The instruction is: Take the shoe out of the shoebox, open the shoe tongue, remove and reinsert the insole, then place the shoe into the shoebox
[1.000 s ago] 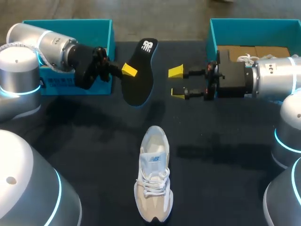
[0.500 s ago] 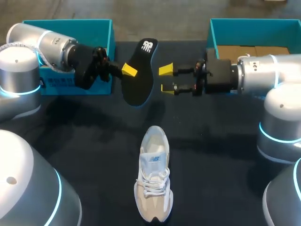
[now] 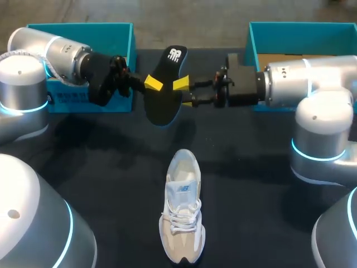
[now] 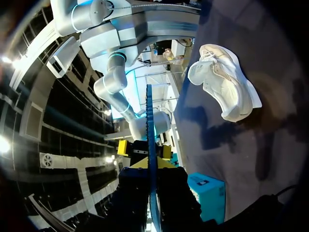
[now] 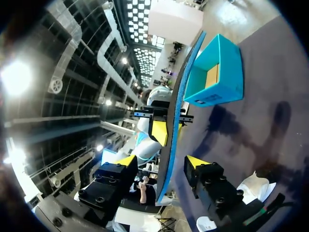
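The black insole [image 3: 164, 92] hangs roughly flat above the table's far middle, with my left gripper [image 3: 155, 85] shut on its left side. In the left wrist view the insole [image 4: 149, 125] runs edge-on out from between that gripper's [image 4: 149, 166] fingers. My right gripper [image 3: 184, 93] has come in from the right and stands open, one yellow tip on each face of the insole [image 5: 174, 130], a small gap on both sides [image 5: 161, 162]. The white and beige shoe [image 3: 181, 215] lies on the dark table, toe toward the near side, also seen as shoe [image 4: 224, 82].
A teal shoebox [image 3: 78, 25] stands at the far left behind my left arm. A second teal shoebox [image 3: 301, 25] with a cardboard insert stands at the far right behind my right arm. The table between the shoe and the insole is bare dark cloth.
My right arm has moved left until its fingers straddle the insole, and the fingers have narrowed. The left arm, insole and shoe have stayed still.
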Robot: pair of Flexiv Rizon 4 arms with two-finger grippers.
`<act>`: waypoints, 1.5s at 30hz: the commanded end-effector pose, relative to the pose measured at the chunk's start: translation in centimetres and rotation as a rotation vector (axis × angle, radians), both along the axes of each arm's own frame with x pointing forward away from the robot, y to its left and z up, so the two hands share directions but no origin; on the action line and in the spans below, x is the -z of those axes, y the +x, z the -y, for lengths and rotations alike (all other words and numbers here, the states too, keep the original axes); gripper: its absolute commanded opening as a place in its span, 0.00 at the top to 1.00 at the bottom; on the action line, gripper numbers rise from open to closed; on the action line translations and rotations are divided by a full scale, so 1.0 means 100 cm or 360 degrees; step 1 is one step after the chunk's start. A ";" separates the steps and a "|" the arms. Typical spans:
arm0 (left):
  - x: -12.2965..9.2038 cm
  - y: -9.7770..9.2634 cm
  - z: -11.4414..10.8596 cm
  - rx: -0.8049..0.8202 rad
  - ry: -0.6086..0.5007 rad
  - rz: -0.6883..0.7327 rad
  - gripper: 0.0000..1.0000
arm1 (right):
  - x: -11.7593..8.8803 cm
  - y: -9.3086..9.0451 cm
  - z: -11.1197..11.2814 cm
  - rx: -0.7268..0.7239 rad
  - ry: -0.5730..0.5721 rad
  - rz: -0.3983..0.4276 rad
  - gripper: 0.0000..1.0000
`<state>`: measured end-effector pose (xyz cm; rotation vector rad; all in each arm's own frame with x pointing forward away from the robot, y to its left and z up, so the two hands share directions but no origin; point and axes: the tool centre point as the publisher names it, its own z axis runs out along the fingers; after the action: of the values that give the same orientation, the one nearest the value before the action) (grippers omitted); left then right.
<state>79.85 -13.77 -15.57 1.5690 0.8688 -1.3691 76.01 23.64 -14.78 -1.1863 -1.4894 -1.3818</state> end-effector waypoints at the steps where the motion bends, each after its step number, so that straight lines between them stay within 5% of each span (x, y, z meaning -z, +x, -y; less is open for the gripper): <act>1: 0.000 -0.001 0.001 -0.0004 -0.0002 0.0003 1.00 | 0.001 0.006 -0.020 0.0000 -0.0040 -0.0009 0.49; 17: 0.000 -0.001 0.001 -0.0004 -0.0002 0.0003 1.00 | -0.002 0.006 -0.030 0.0014 -0.0055 -0.0016 0.58; 21: 0.000 -0.001 0.001 -0.0004 -0.0002 0.0003 1.00 | -0.002 0.006 -0.030 0.0022 -0.0055 -0.0018 0.71; 33: 0.000 -0.001 0.001 -0.0004 -0.0002 0.0003 1.00 | -0.005 0.004 -0.015 0.0087 -0.0056 -0.0018 0.67; 45: 0.000 -0.001 0.001 -0.0004 -0.0002 0.0003 1.00 | -0.002 0.004 -0.014 0.0102 -0.0060 -0.0037 0.73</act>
<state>79.84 -13.79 -15.56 1.5689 0.8689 -1.3691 76.42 24.64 -14.52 -1.2737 -1.4758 -1.3866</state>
